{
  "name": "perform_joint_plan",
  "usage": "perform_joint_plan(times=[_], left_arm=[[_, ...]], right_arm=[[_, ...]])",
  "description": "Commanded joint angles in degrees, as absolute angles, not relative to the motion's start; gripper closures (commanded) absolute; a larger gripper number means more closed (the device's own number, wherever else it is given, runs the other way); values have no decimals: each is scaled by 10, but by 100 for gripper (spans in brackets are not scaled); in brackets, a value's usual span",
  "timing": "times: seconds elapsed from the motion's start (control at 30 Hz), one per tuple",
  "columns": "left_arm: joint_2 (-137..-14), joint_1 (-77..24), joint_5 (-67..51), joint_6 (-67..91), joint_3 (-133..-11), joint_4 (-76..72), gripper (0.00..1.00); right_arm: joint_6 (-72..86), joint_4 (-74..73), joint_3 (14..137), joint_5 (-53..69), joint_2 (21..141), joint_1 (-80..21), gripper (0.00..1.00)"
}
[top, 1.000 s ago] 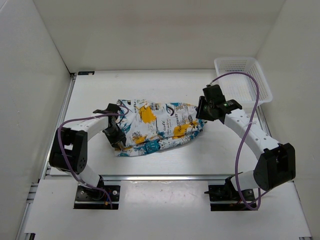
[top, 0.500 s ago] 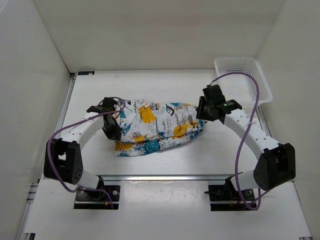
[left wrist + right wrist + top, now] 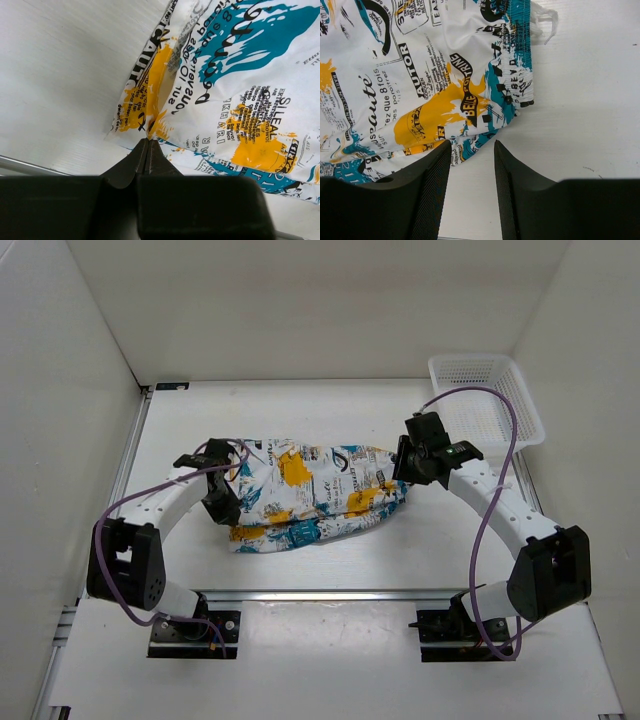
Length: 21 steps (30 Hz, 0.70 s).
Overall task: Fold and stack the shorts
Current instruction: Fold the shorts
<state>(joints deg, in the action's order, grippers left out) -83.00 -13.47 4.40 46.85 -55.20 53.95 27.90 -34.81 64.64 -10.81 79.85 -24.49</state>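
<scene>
The left fingers [image 3: 132, 162] are pinched together on the left edge of the shorts [image 3: 320, 490], cloth gathering at their tips. The right fingers [image 3: 431, 180] stand apart above the opposite end. The shorts lie on the surface [image 3: 330, 410], long axis running arm to arm.

Shorts [image 3: 315, 495]: soft thin cloth, matt, white ground printed with yellow-orange, teal and black graphics; rumpled, creased, stitched hem. Drawstring [image 3: 543, 21]: thin white cord, frayed look.
Left gripper [image 3: 148, 144]: black plastic, smooth, dull sheen.
Right gripper [image 3: 471, 149]: fingers [image 3: 432, 195] black, matt, finely ribbed inner faces.
Counter [image 3: 300, 420]: white, matt, faint streaked grain.
Basket [image 3: 487, 400], far right corner: white plastic mesh, slight gloss.
Cables [image 3: 474, 550]: purple, smooth sheath.
Rail [image 3: 330, 594], near edge: bare metal, brushed.
</scene>
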Motion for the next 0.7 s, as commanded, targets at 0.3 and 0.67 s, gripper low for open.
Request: perform_joint_plan(times=[0.3, 0.67], left_arm=[[-772, -137, 77, 470, -658, 574, 90], [-772, -137, 77, 470, -689, 584, 90]], right_arm=[[287, -318, 593, 49, 809, -141, 31], [271, -272, 653, 99, 941, -128, 47]])
